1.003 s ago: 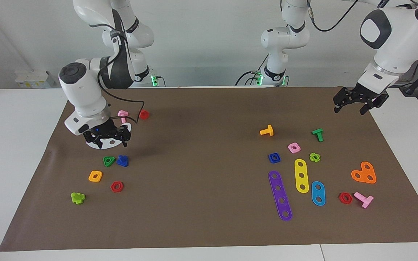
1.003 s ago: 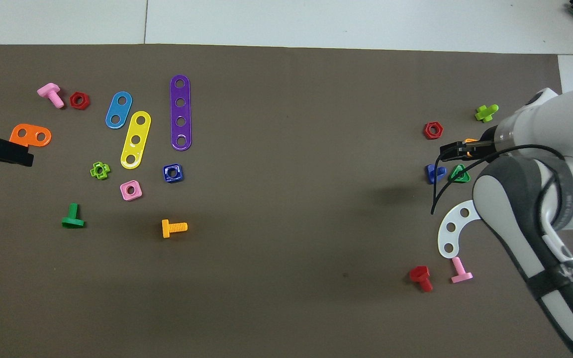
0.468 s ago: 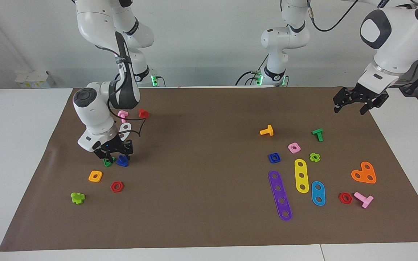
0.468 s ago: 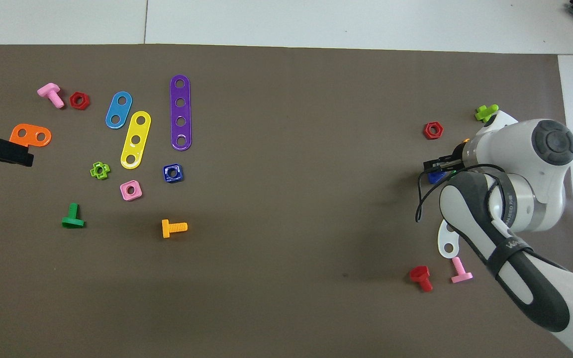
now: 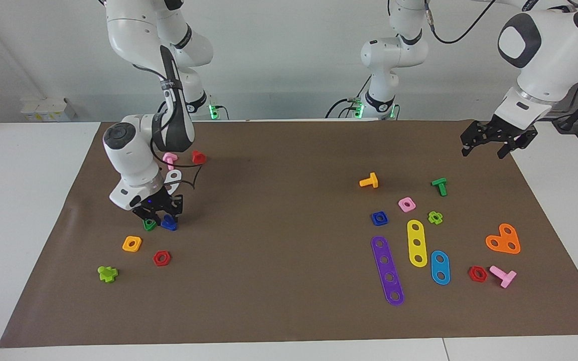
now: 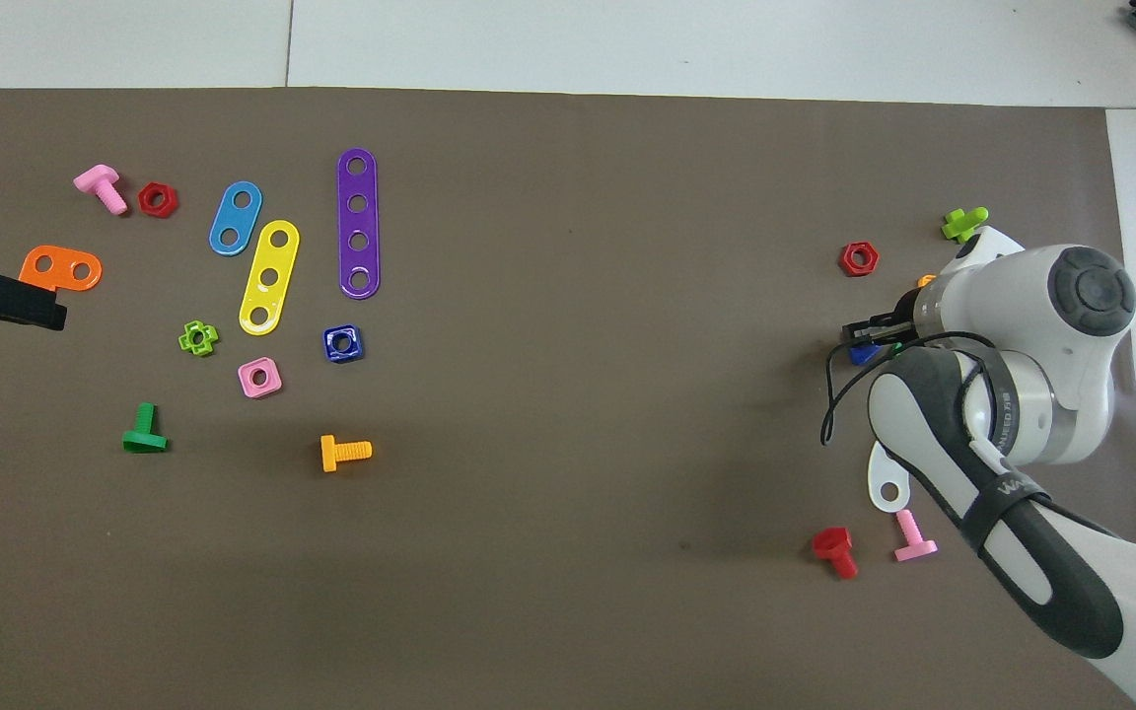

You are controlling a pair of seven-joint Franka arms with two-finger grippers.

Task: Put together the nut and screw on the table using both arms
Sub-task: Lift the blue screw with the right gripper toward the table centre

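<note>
Two parts: screw and nut, not yet joined, well apart on the bench
Screw [image 5: 169,223]: dark blue, on the brown mat [image 5: 289,150] at the right arm's end, just beside a green triangular nut [image 5: 148,225]
Right gripper [image 5: 158,214]: down on the screw, jaws either side of it; cannot tell whether they are clamped on it yet; screw looks to be resting on the mat
Nut [image 5: 379,218]: dark blue square, flat on the mat toward the left arm's end, untouched; pink square nut [image 5: 406,204] just beside it, purple strip [image 5: 387,271] next to it, farther from the robots
Left gripper [image 5: 489,142]: hangs over the mat corner at its own end, jaws apart, empty; this arm waits
Bench [image 5: 28,200]: white, mat over most of it
Progress: early, judged from layout; first pickup in hand
Left to do: lift screw, left arm fetches nut, bring both together, thread nut onto shaft
Risk: green triangular nut sits close and could be nudged or caught with the screw
</note>
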